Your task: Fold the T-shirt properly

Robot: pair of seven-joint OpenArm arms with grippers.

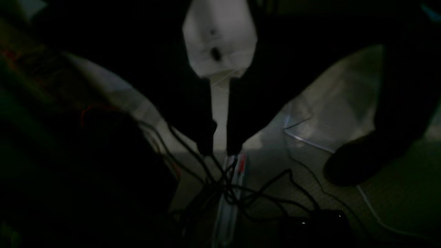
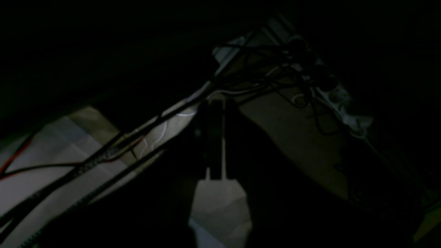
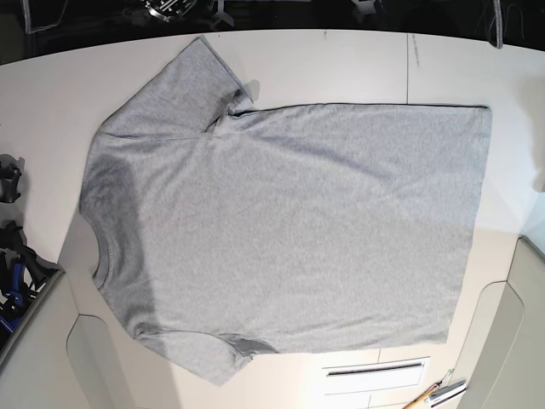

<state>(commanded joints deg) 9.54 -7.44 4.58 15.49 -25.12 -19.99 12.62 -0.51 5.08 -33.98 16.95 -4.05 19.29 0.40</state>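
Left gripper (image 1: 220, 150) fills the wrist view, jaws slightly apart, empty, aimed at floor cables (image 1: 241, 193). Right gripper (image 2: 215, 144): jaws close together, empty. T-shirt (image 3: 289, 230) lies flat on the table (image 3: 341, 60), plain side up. We judge no fold made yet.

Bright, even base view; dim, murky wrist views
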